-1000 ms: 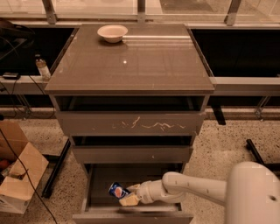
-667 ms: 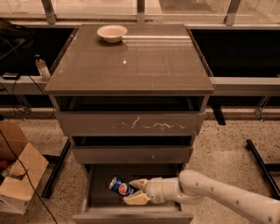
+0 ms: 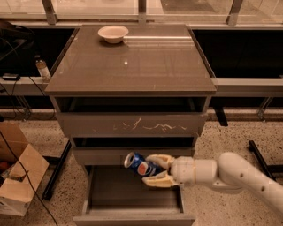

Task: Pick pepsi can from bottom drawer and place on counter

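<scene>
1. You've got speckled terrazzo floor all around.
2. Cardboard box on your left, small bottle on the ledge.
3. Windows run along the top.
4. Gripper grips the pepsi can above the open bottom drawer.

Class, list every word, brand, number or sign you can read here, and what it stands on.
No legible words anywhere.
Can, held by the gripper above the bottom drawer: round red-white-blue logo, no readable letters.
Bottle label: too small to read.
</scene>
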`<state>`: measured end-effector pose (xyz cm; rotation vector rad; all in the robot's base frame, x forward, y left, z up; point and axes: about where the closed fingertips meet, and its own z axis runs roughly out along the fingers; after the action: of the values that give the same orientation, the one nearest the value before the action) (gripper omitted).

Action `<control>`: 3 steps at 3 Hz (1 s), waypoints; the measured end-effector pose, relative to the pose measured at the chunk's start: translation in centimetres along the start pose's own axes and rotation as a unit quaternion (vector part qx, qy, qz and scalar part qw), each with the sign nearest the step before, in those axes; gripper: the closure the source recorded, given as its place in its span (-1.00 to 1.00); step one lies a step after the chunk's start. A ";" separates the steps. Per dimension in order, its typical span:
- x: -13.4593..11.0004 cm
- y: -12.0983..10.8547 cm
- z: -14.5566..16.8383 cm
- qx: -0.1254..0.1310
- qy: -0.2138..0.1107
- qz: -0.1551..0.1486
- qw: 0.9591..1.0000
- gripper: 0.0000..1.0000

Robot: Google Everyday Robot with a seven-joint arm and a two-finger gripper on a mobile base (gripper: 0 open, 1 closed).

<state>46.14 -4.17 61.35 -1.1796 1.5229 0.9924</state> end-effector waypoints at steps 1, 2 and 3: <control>-9.5 -0.8 -3.5 0.009 -0.002 -0.114 0.993 1.00; -18.5 -2.6 -4.9 0.013 0.013 -0.209 0.978 1.00; -26.5 -6.0 -4.4 0.020 0.047 -0.280 0.959 1.00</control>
<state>53.79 -3.81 87.75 -1.5305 1.1640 0.5260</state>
